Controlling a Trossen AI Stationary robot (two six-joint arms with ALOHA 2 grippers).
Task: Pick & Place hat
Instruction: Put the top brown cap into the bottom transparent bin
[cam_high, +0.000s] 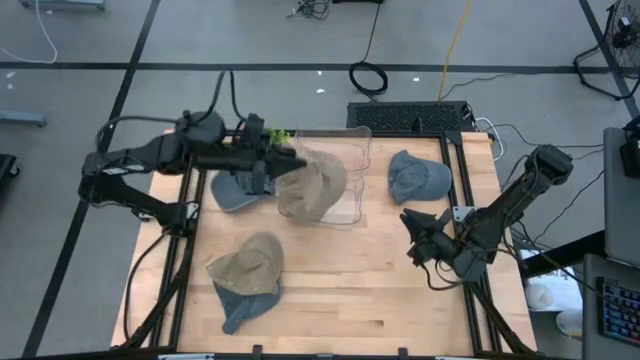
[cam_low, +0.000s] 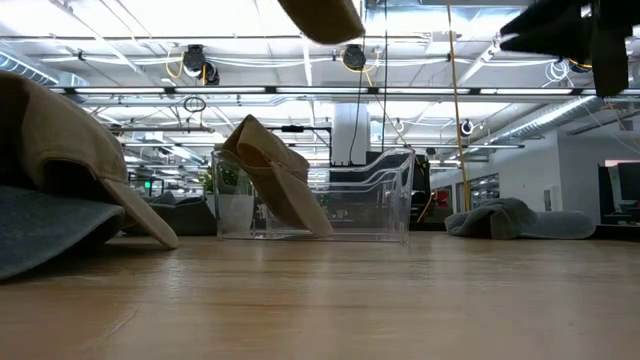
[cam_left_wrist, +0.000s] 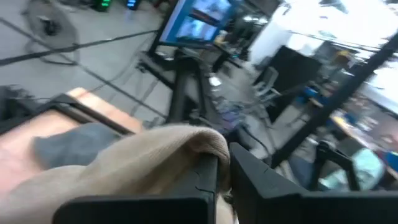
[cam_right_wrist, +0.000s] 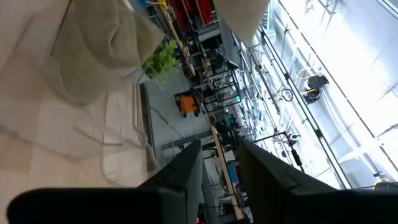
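Holding the tan hat (cam_high: 312, 186) by a fold of its fabric, your left gripper (cam_high: 290, 162) has its jaws pinched shut on the cloth, as the left wrist view shows the crown (cam_left_wrist: 155, 155) bunched right against the fingers. That pinch lets the rest of the hat hang free, so it dangles high above the clear bin (cam_high: 355, 180) that sits toward the far edge of the worktop (cam_high: 350, 290). In the low view the hat is up at the top edge, still in the air, while a second tan hat (cam_low: 275, 180) leans at the bin (cam_low: 380, 195), so I judge the placement unfinished: releasing now could let it fall outside.

Other hats wait on the worktop. A grey cap (cam_high: 418, 175) lies near the far right corner, a blue cap (cam_high: 235, 190) rests just beside the bin on its left under your left arm, and a tan cap stacked on a blue one (cam_high: 248, 275) sits toward the near left corner.

Your right gripper (cam_high: 425, 240) hovers near the right edge, well apart from the bin, jaws slightly parted and holding nothing, out of the way.
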